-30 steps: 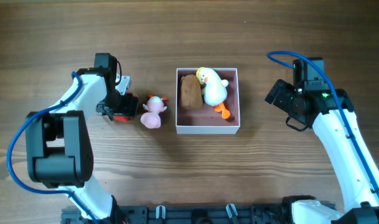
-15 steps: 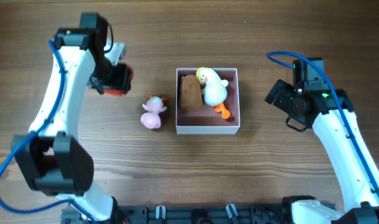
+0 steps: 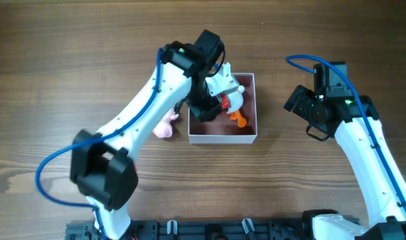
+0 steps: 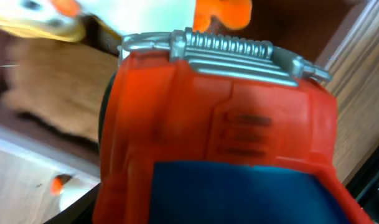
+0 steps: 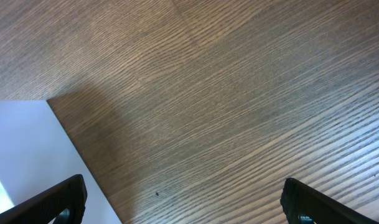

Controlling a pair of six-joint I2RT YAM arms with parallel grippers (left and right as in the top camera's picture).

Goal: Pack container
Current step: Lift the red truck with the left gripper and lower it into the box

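Seemingly left fingers [image 3: 206, 103] clamp glossy red plastic car [image 4: 220, 124] over container [image 3: 223, 139]; right fingers [image 5: 58, 202] spread, empty.

The overhead camera looks straight down on the table [image 3: 56, 40] from far enough to take in both arms, with the container [image 3: 223, 139] near mid-frame. The left wrist camera sits just above the container [image 4: 282, 25] and faces into it, a red toy [image 4: 226, 124] filling most of its view. The right wrist camera faces down at wood right of the container [image 5: 27, 149], which cuts its lower left corner. All three views share the container.
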